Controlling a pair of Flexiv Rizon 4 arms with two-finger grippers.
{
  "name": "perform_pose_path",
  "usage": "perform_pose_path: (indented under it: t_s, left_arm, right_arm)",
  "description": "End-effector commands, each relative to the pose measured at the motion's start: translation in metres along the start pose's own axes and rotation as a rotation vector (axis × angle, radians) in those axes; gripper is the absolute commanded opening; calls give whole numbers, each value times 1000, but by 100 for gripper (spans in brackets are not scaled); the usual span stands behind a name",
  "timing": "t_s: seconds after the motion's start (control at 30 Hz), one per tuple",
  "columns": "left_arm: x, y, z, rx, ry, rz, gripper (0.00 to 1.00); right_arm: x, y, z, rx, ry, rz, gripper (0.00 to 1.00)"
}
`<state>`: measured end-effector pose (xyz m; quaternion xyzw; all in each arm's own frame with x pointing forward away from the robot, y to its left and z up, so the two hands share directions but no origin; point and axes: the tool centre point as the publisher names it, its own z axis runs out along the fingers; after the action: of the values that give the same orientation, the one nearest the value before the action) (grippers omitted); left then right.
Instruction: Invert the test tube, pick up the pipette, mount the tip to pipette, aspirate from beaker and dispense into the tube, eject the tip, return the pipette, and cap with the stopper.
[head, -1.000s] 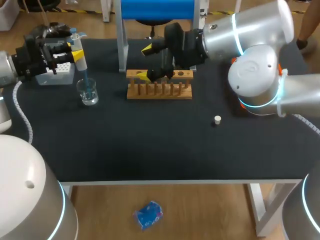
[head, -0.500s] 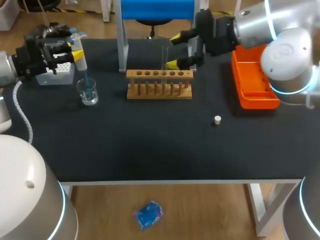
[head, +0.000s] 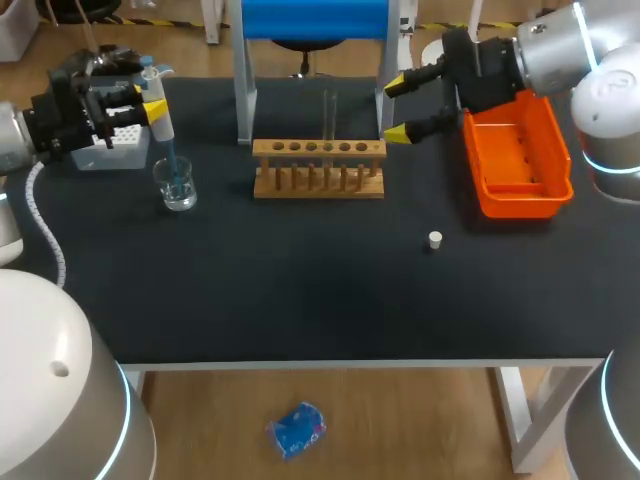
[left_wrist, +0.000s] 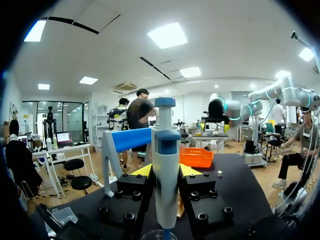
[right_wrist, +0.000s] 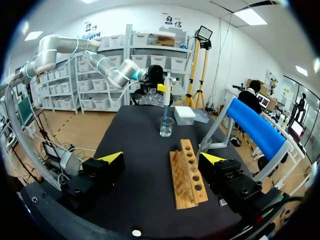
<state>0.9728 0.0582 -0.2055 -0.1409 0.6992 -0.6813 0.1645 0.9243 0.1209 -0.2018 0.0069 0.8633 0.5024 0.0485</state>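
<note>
Pipette (head: 160, 112) work is the step in hand: our left gripper (head: 152, 104) is clamped on its body from both sides and holds it upright, with the blue tip reaching down into the beaker (head: 177, 186). We judge this to be the drawing-up of liquid. In the left wrist view the pipette (left_wrist: 165, 170) stands squarely between the yellow fingers. The test tube (head: 328, 116) stands upright in the wooden rack (head: 318, 170), mouth up, near the rack's middle. Our right gripper (head: 401, 107) hangs beside the rack's right end, close to the orange tray (head: 522, 203), jaws spread wide and holding nothing. The stopper (head: 435, 239) lies on the table in front, well apart from the rack.

Next, we expect to lift the tip clear of the beaker, carry it across to the tube and line it up over that narrow mouth before dispensing.

A second ago our right gripper was down at the rack. It has since pulled back towards the tray, leaving the tube standing. Our left arm and the pipette have not moved.
</note>
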Motion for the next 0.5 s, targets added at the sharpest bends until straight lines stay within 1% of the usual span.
perform_pose_path:
  t_s: [0.03, 0.3, 0.5]
  left_arm:
    - [0, -1, 0, 0, -1, 0, 0]
    - [0, -1, 0, 0, -1, 0, 0]
    - [0, -1, 0, 0, -1, 0, 0]
  right_arm:
    - [-21, -9, 14, -1, 55, -6, 100]
    - [-44, -27, 31, 7, 71, -6, 100]
    - [-62, -29, 37, 29, 103, -16, 100]
